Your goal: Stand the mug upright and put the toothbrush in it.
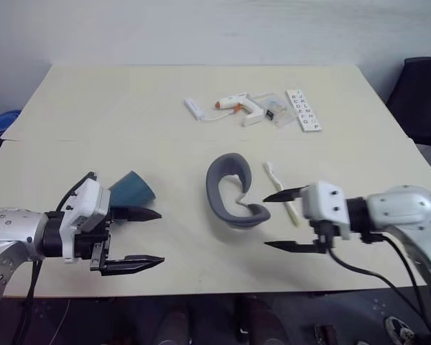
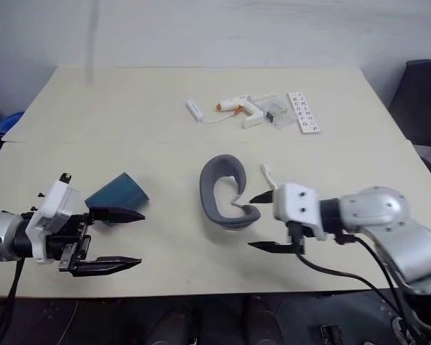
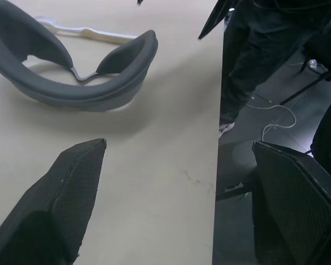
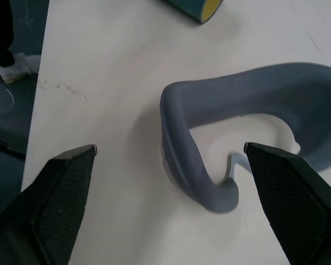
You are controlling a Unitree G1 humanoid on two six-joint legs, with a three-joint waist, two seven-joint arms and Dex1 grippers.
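Teal-blue and lying on its side, the mug (image 2: 117, 192) rests on the pale tabletop (image 1: 129, 100) near your left edge, its yellowish mouth showing in the right wrist view. Your left hand (image 1: 140, 238) hovers just beside it, fingers spread wide with nothing between them; the upper fingertip sits right against the mug's near side in the head views, though you cannot tell from them whether it touches.

Your right hand (image 1: 280, 220) is also spread wide and empty, held over the front of the tabletop and pointing toward the middle. Between the two hands lies the grey curved padded band (image 1: 231, 190), flat on the surface. The toothbrush (image 1: 280, 188) lies just beyond the band on your right side, bristle head away from you, its handle running under your right hand's upper finger; it is well apart from the mug.

Farther back on the tabletop you have a white glue gun with an orange tip (image 1: 238, 106), a short white stick-shaped piece (image 1: 193, 108) beside it, a clear plastic packet (image 1: 274, 111) and a white letter strip (image 1: 303, 109).
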